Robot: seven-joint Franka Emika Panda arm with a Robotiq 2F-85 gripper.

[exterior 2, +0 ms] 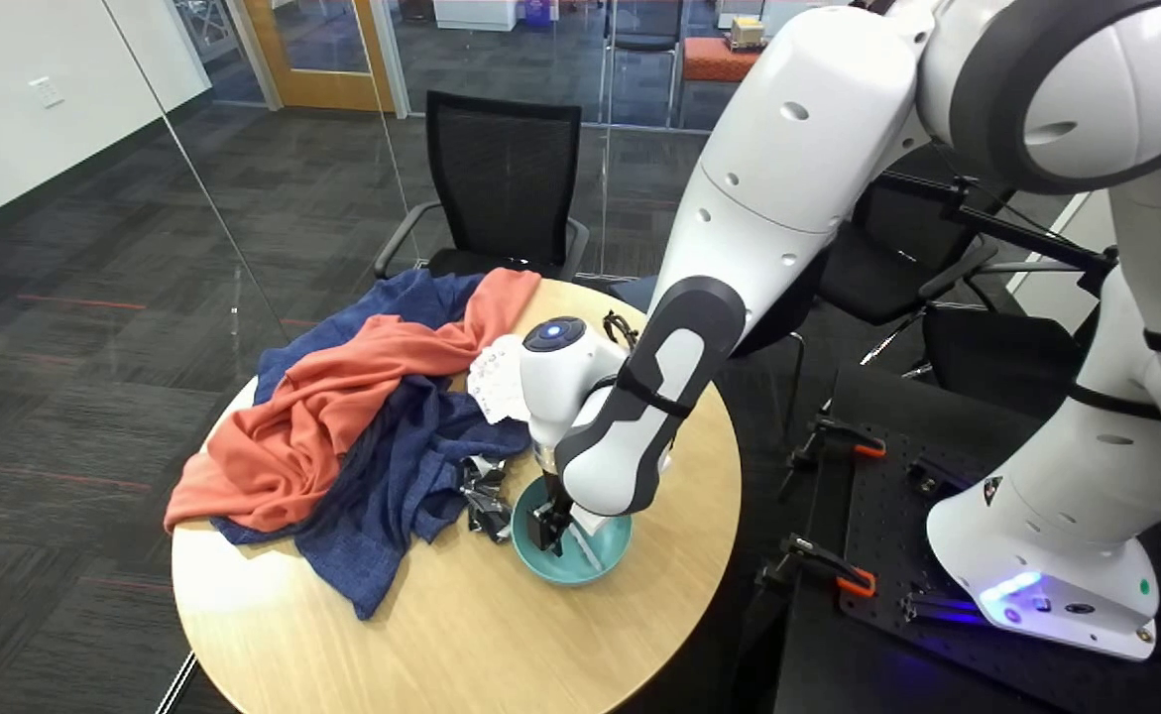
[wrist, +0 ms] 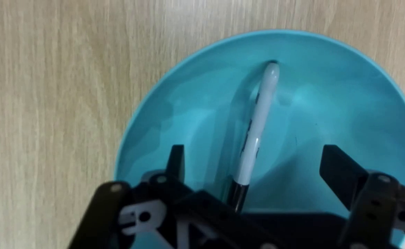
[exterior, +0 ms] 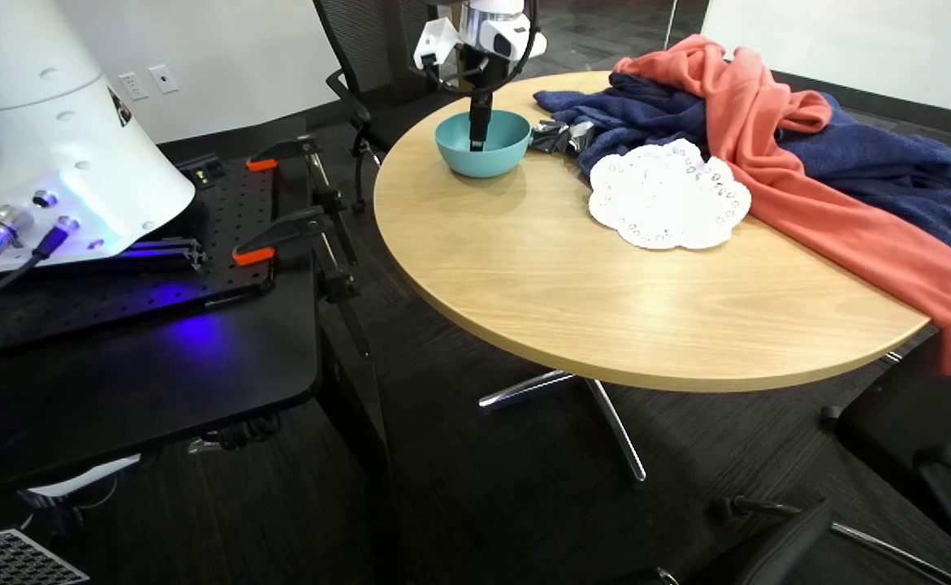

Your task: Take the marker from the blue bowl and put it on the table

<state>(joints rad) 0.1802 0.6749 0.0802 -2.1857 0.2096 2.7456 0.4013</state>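
1. My gripper [wrist: 253, 160] reaches down into the bowl [wrist: 344, 79], released: its 2 fingers [wrist: 177, 160] stand wide apart.
2. The marker [wrist: 257, 128] lies inside the bowl. In the wrist view it shows between my 2 fingers, with teal visible on both sides of it. Its long part is pale grey, with the pale tip up at the sloping wall; its dark end runs partly out of sight behind my gripper.
3. The bowl is round, teal blue and upright on the light wood table [exterior: 524, 268].
4. Just beside the bowl, I see a crumpled piece of shiny black foil [exterior: 552, 136].
5. Farther across lie a white scalloped cloth [exterior: 666, 199] and a rumpled dark blue towel [exterior: 873, 158]. A coral blanket [exterior: 816, 215] drapes over the towel and hangs past the table's edge.
6. My arm [exterior 2: 788, 188] stretches over from a black bench [exterior: 142, 357], which stands apart from the table and carries 2 clamps [exterior: 288, 230] with orange tips.
7. A black chair [exterior 2: 501, 169] stands near the table.
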